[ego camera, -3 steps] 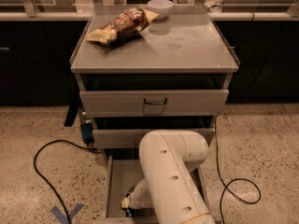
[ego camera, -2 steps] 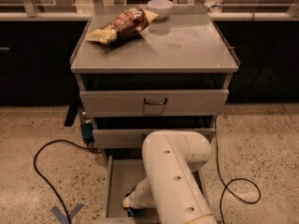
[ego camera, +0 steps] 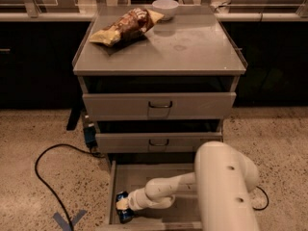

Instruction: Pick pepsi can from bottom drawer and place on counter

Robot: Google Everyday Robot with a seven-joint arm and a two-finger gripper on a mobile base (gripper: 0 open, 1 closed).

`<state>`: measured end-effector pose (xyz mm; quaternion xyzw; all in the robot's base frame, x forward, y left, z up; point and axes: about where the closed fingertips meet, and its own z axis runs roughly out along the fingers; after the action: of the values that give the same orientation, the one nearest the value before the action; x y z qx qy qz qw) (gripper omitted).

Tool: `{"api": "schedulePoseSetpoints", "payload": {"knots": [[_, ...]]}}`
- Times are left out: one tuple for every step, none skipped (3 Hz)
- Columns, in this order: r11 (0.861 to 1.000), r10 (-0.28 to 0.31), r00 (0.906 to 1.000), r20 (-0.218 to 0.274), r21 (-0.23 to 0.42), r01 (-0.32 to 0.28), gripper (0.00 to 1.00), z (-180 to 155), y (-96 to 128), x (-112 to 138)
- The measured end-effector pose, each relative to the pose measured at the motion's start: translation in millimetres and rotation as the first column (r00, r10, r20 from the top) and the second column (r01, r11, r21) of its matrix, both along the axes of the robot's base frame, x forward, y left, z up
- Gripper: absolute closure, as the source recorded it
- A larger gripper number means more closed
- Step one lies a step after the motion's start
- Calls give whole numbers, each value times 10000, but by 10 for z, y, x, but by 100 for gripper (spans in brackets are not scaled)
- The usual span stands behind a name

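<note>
White-cased, bending down from the near right and stretching leftward across the grey floor of the bottom drawer [ego camera: 144, 177], pulled out below two upper drawers [ego camera: 160, 110] with dark loop handles. Holding the gripper [ego camera: 122, 204] right at the pepsi can [ego camera: 126, 215] in the drawer's near left corner, overlapping its middle. Cannot tell whether clamping the can or merely resting against it. Sitting low inside the drawer, just beside the left wall, showing dark blue under the gripper. Lying on the far left of the counter [ego camera: 192, 47]: a yellow-brown chip bag [ego camera: 122, 27], with a white bowl [ego camera: 165, 7] just beyond it at the far edge. Trailing across the speckled floor [ego camera: 269, 143] at left: a black cable [ego camera: 37, 167].
</note>
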<state>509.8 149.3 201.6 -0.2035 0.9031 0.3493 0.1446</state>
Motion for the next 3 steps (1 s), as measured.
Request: {"api": "schedulePoseSetpoints", "payload": {"knots": [[9914, 350, 9983, 468, 1242, -406, 100, 677, -207, -79], [9870, -536, 9934, 1018, 1561, 372, 100, 1237, -806, 10], [9775, -1701, 9696, 1758, 1544, 1435, 100, 1740, -1507, 321]]}}
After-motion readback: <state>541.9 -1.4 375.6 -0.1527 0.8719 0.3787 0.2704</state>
